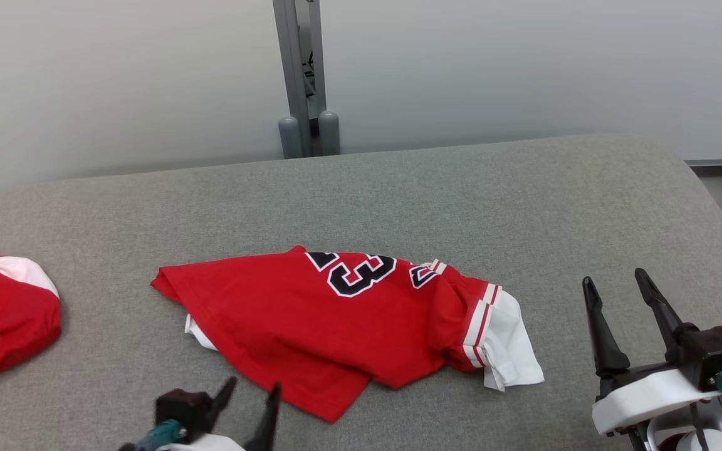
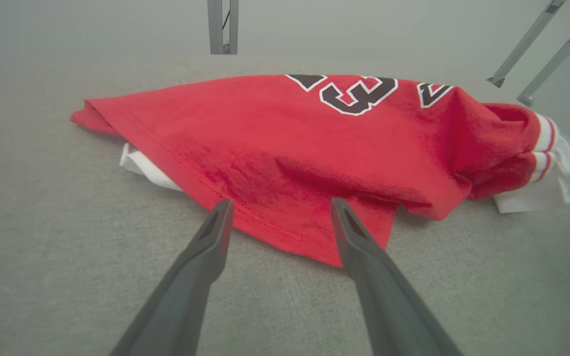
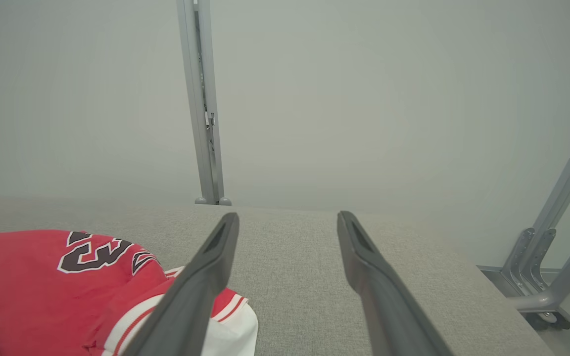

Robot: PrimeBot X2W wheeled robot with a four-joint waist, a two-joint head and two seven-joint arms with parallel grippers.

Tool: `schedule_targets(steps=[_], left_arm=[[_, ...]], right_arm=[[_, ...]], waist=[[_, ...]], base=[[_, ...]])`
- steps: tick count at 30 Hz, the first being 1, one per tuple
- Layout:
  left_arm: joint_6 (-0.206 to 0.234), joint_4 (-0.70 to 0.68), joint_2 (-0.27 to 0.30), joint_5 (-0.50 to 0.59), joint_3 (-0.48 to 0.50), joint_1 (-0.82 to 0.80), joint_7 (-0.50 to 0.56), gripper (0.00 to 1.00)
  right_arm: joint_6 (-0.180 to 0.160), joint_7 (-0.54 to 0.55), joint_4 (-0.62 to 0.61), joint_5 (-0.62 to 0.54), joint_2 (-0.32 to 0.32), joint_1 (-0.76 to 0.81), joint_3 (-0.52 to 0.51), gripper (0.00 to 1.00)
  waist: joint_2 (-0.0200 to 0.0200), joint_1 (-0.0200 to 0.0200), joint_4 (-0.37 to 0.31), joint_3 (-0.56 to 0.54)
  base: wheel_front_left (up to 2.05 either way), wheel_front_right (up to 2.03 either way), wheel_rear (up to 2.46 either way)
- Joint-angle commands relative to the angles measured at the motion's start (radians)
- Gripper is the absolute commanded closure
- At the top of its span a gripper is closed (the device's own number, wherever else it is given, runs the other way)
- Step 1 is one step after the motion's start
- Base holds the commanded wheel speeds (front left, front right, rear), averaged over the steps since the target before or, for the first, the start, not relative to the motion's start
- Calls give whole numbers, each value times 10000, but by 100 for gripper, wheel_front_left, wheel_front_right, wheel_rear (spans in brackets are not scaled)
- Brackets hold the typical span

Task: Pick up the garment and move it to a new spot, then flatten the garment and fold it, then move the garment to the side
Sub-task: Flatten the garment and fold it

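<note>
We see the garment (image 1: 311, 319), a red jersey, lying loosely bunched and partly folded over itself near the middle of the grey padded surface (image 1: 461, 200). A black number (image 1: 361, 272) outlined in white, with a 3 readable, faces up near its far edge. At its right end a white sleeve (image 1: 508, 344) with red stripes spills out. A sliver of white fabric (image 1: 197, 331) peeks from under its left side.

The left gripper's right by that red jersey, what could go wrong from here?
1. The jersey lies bunched in layers; the open left gripper, near its front hem, may pinch only one layer and drag it.
2. The open right gripper sits apart, beyond the white sleeve; a one-sided lift could twist the cloth more.
</note>
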Motion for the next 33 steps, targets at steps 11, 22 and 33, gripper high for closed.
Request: schedule_targets(steps=[11, 22, 33], left_arm=[[-1013, 2363, -1099, -715, -745, -827, 434, 0], [-1396, 4017, -1749, -918, -759, -1576, -423, 73], [-1154, 3062, -1241, -963, -431, -1396, -922, 100]], right_arm=[[20, -162, 183, 169, -53, -310, 290, 0], [20, -301, 279, 288, -52, -452, 201, 0], [20, -448, 364, 290, -55, -532, -87, 0]], waist=[[0, 0, -436, 351], [0, 0, -742, 720], [0, 0, -411, 851]], base=[[0, 0, 0], [0, 0, 0], [0, 0, 0]])
